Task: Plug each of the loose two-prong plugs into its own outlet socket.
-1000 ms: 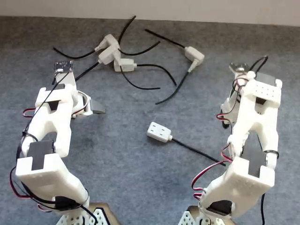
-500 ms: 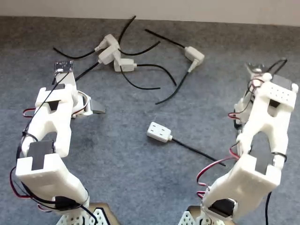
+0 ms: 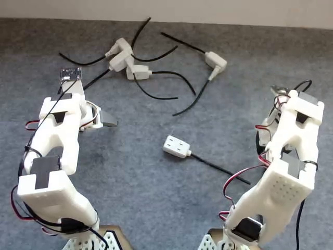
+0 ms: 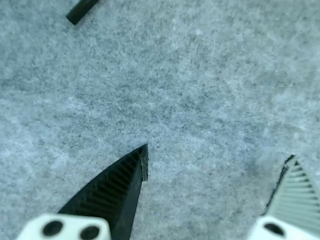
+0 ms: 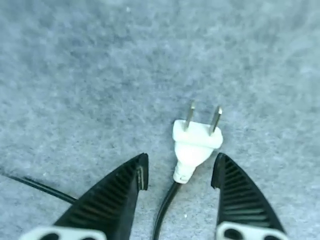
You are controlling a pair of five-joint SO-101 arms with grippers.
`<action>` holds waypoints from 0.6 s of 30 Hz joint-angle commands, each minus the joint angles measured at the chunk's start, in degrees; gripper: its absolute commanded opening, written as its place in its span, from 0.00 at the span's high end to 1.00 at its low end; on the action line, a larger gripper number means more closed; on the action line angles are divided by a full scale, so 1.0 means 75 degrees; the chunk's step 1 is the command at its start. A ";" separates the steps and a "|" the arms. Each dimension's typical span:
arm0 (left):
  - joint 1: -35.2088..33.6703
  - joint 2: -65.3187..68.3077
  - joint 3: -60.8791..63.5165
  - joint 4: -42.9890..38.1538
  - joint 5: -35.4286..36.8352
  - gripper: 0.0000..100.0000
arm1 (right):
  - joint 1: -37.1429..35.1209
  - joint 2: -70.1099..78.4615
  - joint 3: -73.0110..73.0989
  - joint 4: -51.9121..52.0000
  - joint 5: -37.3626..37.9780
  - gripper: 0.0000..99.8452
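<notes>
Grey felt-covered table (image 3: 156,203), two white jointed arms on it. Left arm (image 3: 57,140): the left gripper (image 4: 218,152) hangs over bare felt, fingers spread wide, nothing between them. Right arm (image 3: 294,130): the right gripper (image 5: 181,160) sits low, fingers spread either side of a small white two-prong plug on a black cord (image 5: 196,140), not pinching it. White multi-socket outlet block (image 3: 175,146) lies mid-table, no plug in it. White outlet blocks with plugs in them, tangled in black cords (image 3: 125,62), lie at the far side, with another plugged block (image 3: 216,61) apart. Judged: far-side plugs seated, the plug at the right gripper left to do.
</notes>
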 commanded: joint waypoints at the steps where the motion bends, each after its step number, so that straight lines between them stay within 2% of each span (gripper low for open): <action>1: 0.0111 -0.0346 -0.0053 -0.0082 -0.0012 0.60 | -0.0358 -0.0147 -0.0147 0.0182 -0.0059 0.79; 4: 0.0111 -0.0346 -0.0053 -0.0082 -0.0012 0.60 | -0.0709 -0.0147 -0.0100 0.0205 -0.0082 0.79; 9: 0.0111 -0.0346 -0.0064 -0.0082 -0.0012 0.60 | -0.1284 -0.0158 -0.0147 0.0229 -0.0774 0.79; 18: 0.0111 -0.0346 -0.0088 -0.0094 -0.0012 0.60 | -0.2397 -0.0873 -0.0111 0.1131 -0.1383 0.79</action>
